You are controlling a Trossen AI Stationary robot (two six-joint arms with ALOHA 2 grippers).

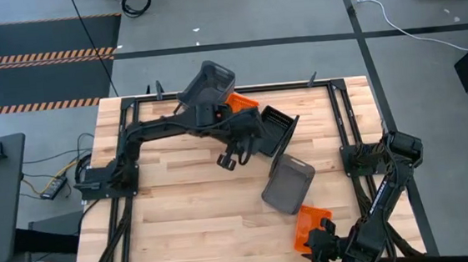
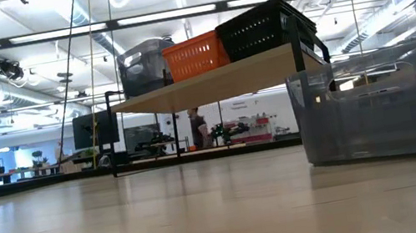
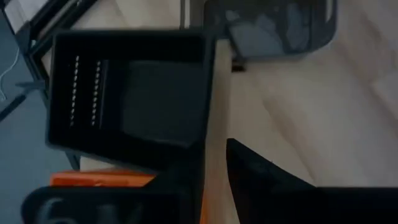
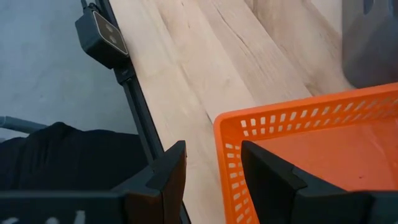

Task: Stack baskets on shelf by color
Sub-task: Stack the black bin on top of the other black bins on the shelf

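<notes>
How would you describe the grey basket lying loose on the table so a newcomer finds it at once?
Start from the wooden tabletop in the high view and look right of its middle, below the raised shelf. The grey basket sits there right next to an orange one, tilted diagonally. Unlike the orange basket near the right claw at the table's near edge, it is smoky grey and untouched.

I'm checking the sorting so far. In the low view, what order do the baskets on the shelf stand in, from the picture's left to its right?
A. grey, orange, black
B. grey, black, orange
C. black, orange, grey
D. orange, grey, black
A: in the low view the shelf carries the grey basket, then the orange basket, then the black basket.
</notes>
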